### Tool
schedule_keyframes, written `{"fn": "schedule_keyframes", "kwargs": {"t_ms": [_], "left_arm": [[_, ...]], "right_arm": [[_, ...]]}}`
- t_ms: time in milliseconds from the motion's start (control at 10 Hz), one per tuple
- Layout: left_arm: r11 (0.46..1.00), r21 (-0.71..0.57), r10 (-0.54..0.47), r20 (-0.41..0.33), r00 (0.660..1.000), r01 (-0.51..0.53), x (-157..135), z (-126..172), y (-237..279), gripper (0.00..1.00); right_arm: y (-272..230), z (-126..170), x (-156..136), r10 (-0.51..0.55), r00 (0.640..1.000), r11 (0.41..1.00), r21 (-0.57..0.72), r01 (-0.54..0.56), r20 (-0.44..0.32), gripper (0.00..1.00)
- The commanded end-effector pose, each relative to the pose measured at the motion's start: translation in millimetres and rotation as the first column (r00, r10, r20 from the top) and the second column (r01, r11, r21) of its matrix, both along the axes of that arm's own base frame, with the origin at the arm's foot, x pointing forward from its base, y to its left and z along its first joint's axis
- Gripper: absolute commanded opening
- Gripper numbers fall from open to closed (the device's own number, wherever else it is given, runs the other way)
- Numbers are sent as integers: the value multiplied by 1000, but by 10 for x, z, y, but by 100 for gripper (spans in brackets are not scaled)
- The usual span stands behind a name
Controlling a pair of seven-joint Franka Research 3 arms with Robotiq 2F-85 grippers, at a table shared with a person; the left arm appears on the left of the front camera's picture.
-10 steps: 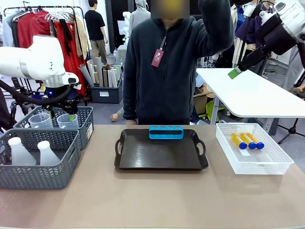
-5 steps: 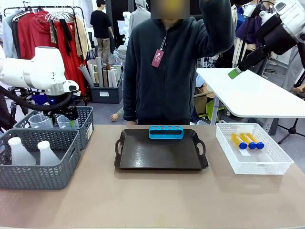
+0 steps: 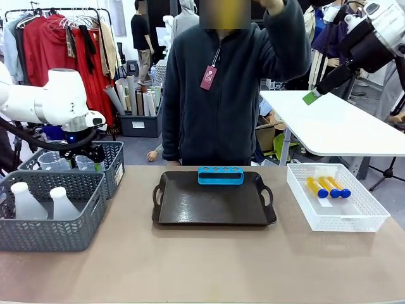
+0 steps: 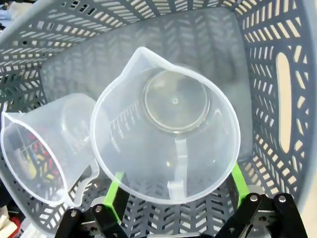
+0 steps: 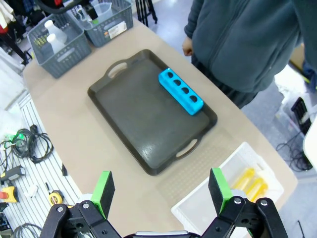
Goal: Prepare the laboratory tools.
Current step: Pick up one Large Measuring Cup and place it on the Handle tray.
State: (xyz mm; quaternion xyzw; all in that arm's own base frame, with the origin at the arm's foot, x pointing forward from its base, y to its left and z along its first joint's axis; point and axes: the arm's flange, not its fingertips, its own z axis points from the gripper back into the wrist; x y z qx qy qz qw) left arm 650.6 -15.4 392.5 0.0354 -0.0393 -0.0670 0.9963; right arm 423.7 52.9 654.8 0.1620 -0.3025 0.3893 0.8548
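Grey mesh on the far left: two baskets stand side by side at the table's left end. The nearer basket [image 3: 50, 237] holds two translucent white conical flasks [image 3: 28, 202], upright and next to each other. The farther basket [image 3: 115, 166] holds the clear beakers, and the left gripper [image 4: 177, 173] is down inside it. From that wrist, its fingers are spread wide, one green pad on each side of the measuring beaker [image 4: 166, 129], near the rim at the handle side. They have not closed on it. A second beaker [image 4: 44, 148] leans just beside the first.

In the middle of the table sits the dark brown tray [image 3: 215, 212], and the small blue rack [image 3: 220, 175] lies along its far edge with its holes empty. A person [image 3: 228, 95] in a dark fleece stands right behind it at the far side, one arm raised.

To the right is a white basket [image 3: 364, 218]. Three blue-capped tubes [image 3: 329, 187] of amber liquid lie side by side in its far half; more than three I cannot make out.

The right gripper [image 5: 161, 191] hangs high above the right end of the table, its fingers wide apart and holding nothing.
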Motion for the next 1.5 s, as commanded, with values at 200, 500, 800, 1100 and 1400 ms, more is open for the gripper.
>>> {"fn": "schedule_keyframes", "kwargs": {"t_ms": [200, 500, 800, 1100, 1400], "left_arm": [[999, 5, 36, 44, 998, -36, 66, -48, 9, 50], [999, 12, 43, 54, 998, -44, 66, -36, 31, 0], [999, 15, 48, 53, 997, -48, 56, -21, 46, 0], [999, 13, 46, 49, 998, -47, 8, 80, 39, 0], [1000, -3, -13, 51, 999, 13, -134, 703, -16, 0]], "right_arm": [[-9, 9, 7, 12, 1000, 1000, 8, -13, 5, 100], [-9, 9, 7, 12, 1000, 1000, 8, -13, 5, 100], [-9, 9, 7, 12, 1000, 1000, 8, -13, 5, 100], [-9, 9, 7, 12, 1000, 1000, 8, -13, 5, 100], [-9, 9, 7, 12, 1000, 1000, 8, -13, 5, 100]]}}
